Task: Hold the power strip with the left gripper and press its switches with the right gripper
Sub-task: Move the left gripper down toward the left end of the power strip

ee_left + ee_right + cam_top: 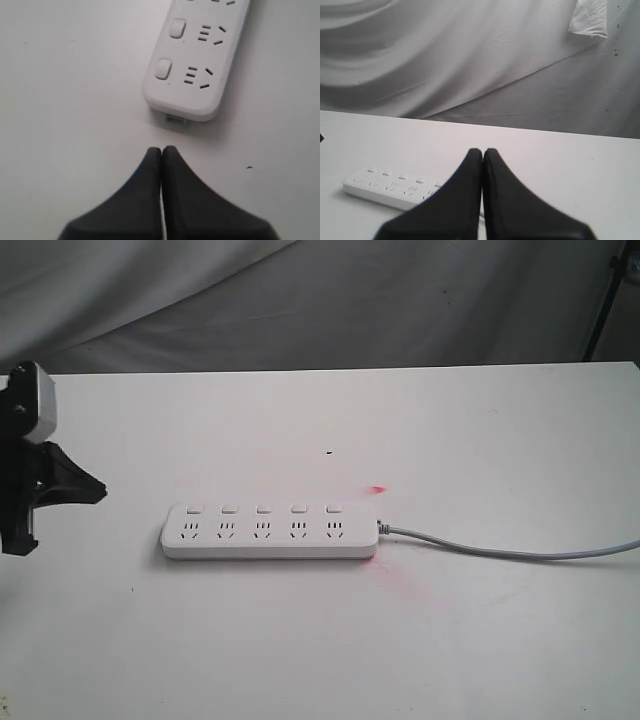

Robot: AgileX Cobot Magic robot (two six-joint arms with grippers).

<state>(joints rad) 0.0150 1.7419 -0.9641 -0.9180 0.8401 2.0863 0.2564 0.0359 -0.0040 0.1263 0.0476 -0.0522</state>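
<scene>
The white power strip (269,531) lies flat mid-table, its five switches (263,509) in a row above the sockets and its grey cable (500,545) running off right. My left gripper (95,491) hovers shut at the left edge, apart from the strip's rounded end. In the left wrist view that gripper (162,149) is shut on nothing, just short of the strip's end (192,65) with two switches (163,69) showing. My right gripper (483,150) is shut and empty, with the power strip (390,187) low beyond it; it is out of the exterior view.
The white table (330,640) ends at a far edge backed by grey draped cloth (300,300). A red light spot (378,489) lies just behind the strip's cable end. A dark stand leg (605,300) is at the far right.
</scene>
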